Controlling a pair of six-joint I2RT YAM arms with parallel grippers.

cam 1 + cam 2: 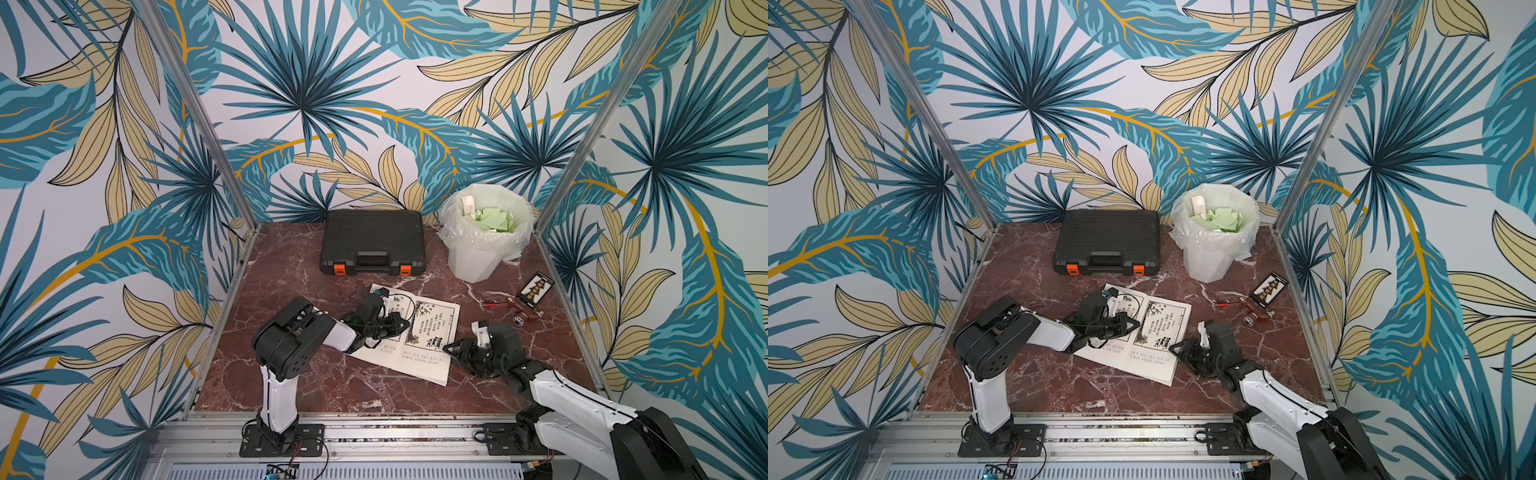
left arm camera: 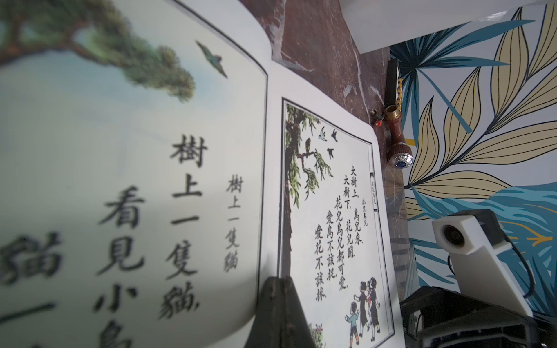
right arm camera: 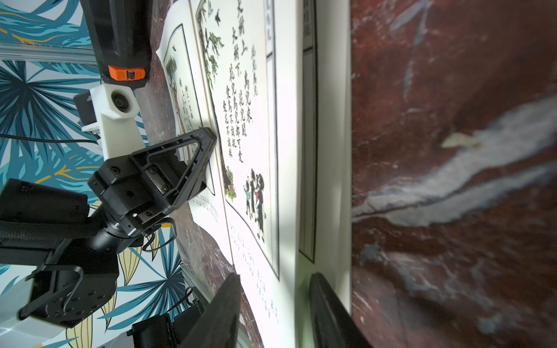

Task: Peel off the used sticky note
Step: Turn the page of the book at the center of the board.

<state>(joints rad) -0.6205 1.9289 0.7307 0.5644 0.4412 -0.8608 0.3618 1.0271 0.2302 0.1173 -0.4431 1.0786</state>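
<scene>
An open picture book (image 1: 428,328) (image 1: 1158,332) lies mid-table. My left gripper (image 1: 405,322) (image 2: 278,280) is shut with nothing between its fingers. Its tip presses on the book at the spine fold, as the right wrist view shows (image 3: 211,135). My right gripper (image 1: 446,347) (image 3: 275,313) stands open at the book's near right edge, with the right page's edge between its jaws and neither finger touching it. A pale greenish strip (image 3: 303,301) shows there. I cannot tell whether it is the sticky note. No sticky note shows on the pages in either top view.
A black tool case (image 1: 372,241) stands at the back. Right of it is a lined white bin (image 1: 473,262) holding green notes. A small abacus (image 1: 536,289), red leads (image 1: 496,302) and a brown fitting (image 1: 528,318) lie at the right. Metal posts frame the table.
</scene>
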